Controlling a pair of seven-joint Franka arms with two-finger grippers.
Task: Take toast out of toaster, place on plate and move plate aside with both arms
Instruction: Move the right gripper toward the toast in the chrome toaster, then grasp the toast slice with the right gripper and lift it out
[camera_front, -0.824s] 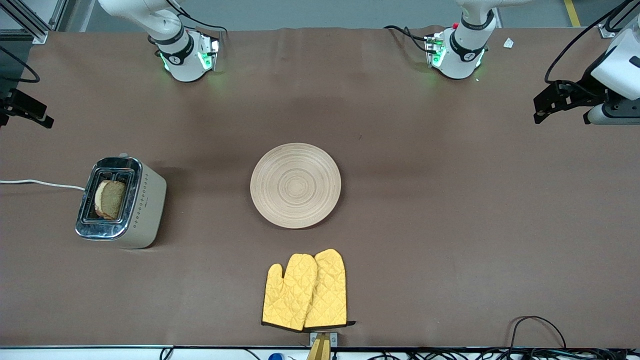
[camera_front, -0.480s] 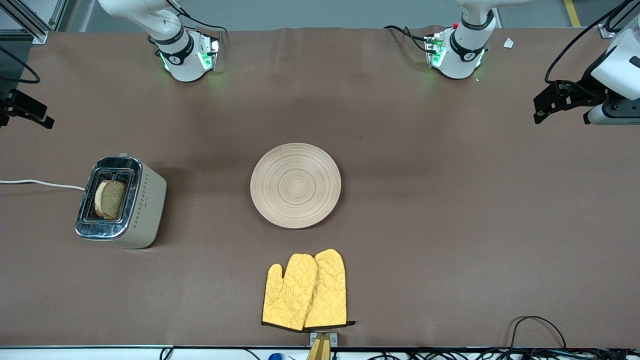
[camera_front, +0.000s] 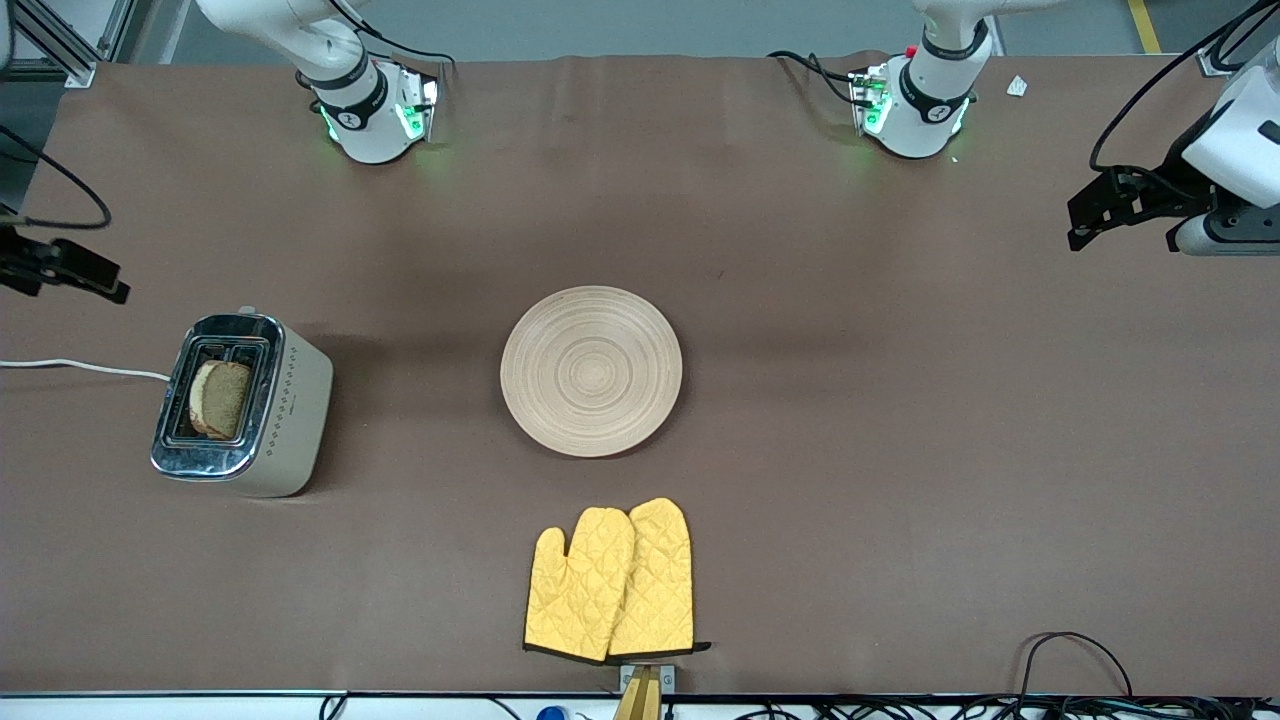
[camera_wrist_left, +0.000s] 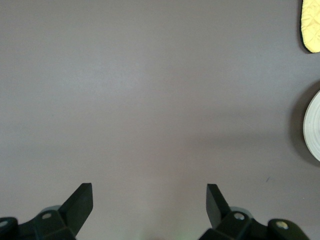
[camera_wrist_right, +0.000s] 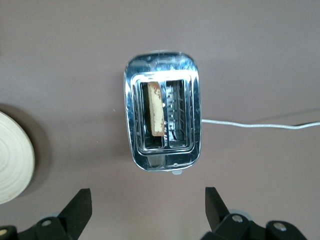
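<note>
The toast (camera_front: 220, 399) stands upright in one slot of the silver toaster (camera_front: 285, 410) at the right arm's end of the table; the right wrist view shows the toast (camera_wrist_right: 156, 110) edge-on in the toaster (camera_wrist_right: 163, 158). The round wooden plate (camera_front: 591, 371) lies bare at the table's middle, and its rim shows in both wrist views (camera_wrist_right: 12, 155) (camera_wrist_left: 313, 131). My right gripper (camera_front: 100, 278) (camera_wrist_right: 147, 200) is open and empty, in the air beside the toaster. My left gripper (camera_front: 1085, 215) (camera_wrist_left: 150, 194) is open and empty over bare table at the left arm's end.
A pair of yellow oven mitts (camera_front: 610, 580) lies nearer the front camera than the plate; one tip shows in the left wrist view (camera_wrist_left: 311, 25). The toaster's white cord (camera_front: 80, 367) runs off the table's end. Cables hang at the front edge (camera_front: 1070, 660).
My right gripper has moved closer to the toaster. The left arm has barely moved. The toast and plate have not moved.
</note>
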